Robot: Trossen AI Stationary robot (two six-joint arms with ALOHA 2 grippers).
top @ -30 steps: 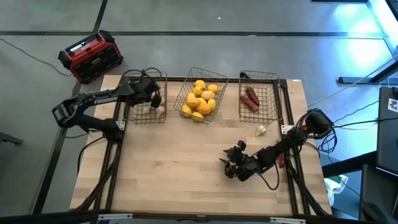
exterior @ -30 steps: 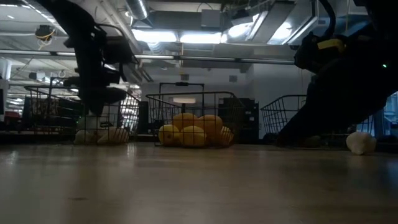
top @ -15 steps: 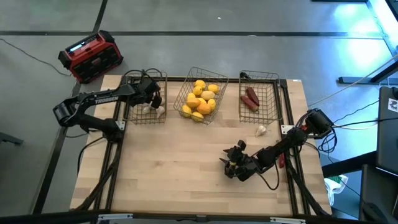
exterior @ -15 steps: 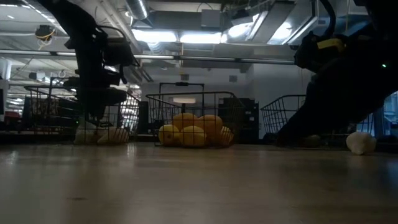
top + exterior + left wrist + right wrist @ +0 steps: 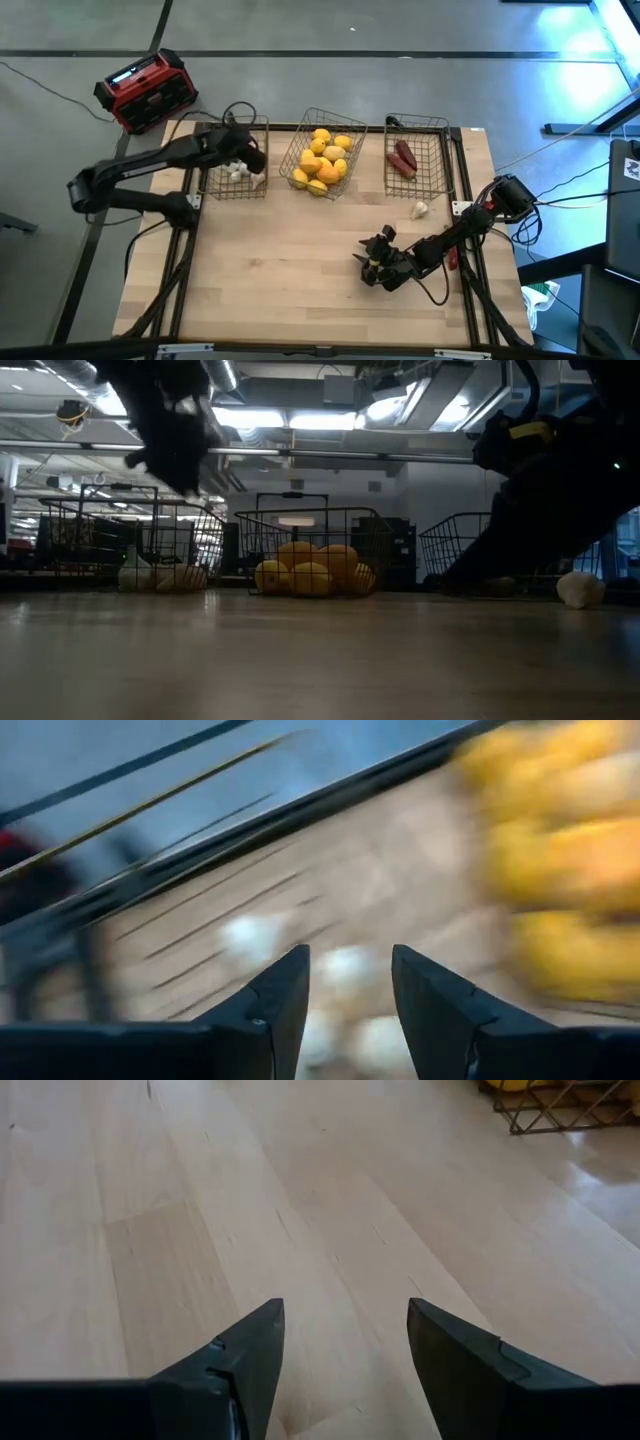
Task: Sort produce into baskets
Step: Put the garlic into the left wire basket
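Three wire baskets stand along the table's far edge. The left basket (image 5: 232, 160) holds white bulbs (image 5: 238, 172), the middle basket (image 5: 322, 155) holds yellow and orange pieces (image 5: 322, 160), and the right basket (image 5: 415, 155) holds dark red pieces (image 5: 403, 157). One white bulb (image 5: 420, 209) lies on the bare table near the right basket. My left gripper (image 5: 250, 155) hangs open above the left basket with nothing between its fingers (image 5: 285, 985). My right gripper (image 5: 372, 262) rests low and open over bare wood (image 5: 345, 1310) at the near right.
A red-and-black box (image 5: 148, 90) sits on the floor beyond the table's far left corner. A cable runs from my right arm along the table's right side. Most of the wood between the baskets and the near edge is bare (image 5: 280, 270).
My left gripper has risen up out of the left basket and moved a little toward the table's right. A white bulb that was under its fingers now lies on the basket's floor among the others.
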